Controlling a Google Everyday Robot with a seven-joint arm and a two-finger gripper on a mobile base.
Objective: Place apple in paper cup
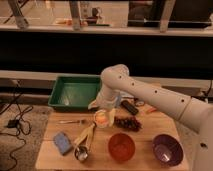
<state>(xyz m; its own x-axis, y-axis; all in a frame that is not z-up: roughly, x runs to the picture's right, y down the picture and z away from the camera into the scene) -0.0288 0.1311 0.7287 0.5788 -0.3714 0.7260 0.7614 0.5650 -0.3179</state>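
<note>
The paper cup (pixel 101 123) stands on the wooden table (pixel 150 127), just in front of the green tray. The apple (pixel 101 118) shows as a yellow-orange round shape at the cup's rim and looks to sit in the cup. My gripper (pixel 102 108) hangs down at a slight tilt from the white arm (pixel 145 92), directly over the cup and apple and very close to them. Whether it still touches the apple is hidden by the wrist.
A green tray (pixel 75 92) sits behind the cup. Dark grapes (pixel 127 122) lie to its right, with a black object (pixel 131 106) behind them. In front are an orange-red bowl (pixel 122 146), a purple bowl (pixel 166 149), a metal cup (pixel 81 152) and a blue sponge (pixel 62 142).
</note>
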